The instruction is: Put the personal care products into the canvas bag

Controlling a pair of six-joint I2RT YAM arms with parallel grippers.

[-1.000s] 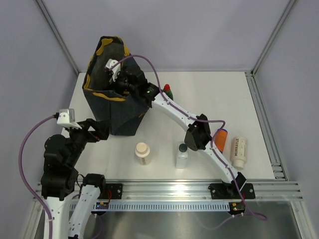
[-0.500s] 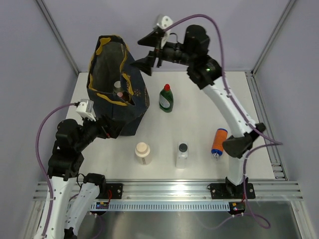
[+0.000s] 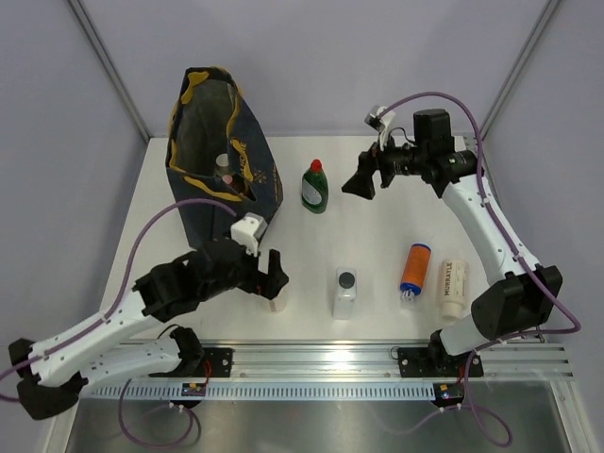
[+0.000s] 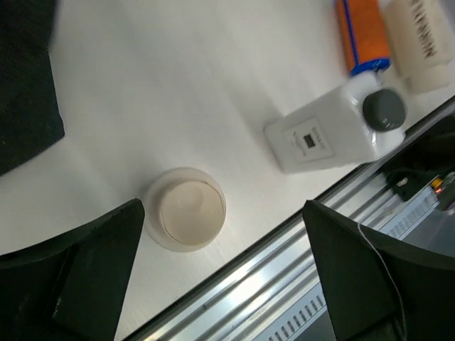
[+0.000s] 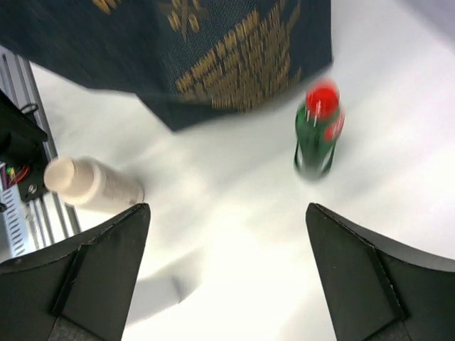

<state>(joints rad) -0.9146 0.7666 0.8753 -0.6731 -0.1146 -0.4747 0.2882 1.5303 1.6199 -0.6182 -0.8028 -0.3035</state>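
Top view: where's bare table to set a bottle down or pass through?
Open: the table middle, bordered by the green bottle, clear bottle and orange bottle. Crowded: the near-edge row, from the left pincer across to the cream tube.

A white tabletop is lying flat inside the enclosure, with pale lilac-grey wall panels rising behind and beside it and a slanting metal frame strut running up at each rear corner. A ribbed aluminium rail is spanning the near edge, a slotted metal strip is running just below it, and brushed sheet metal is showing nearest the camera.
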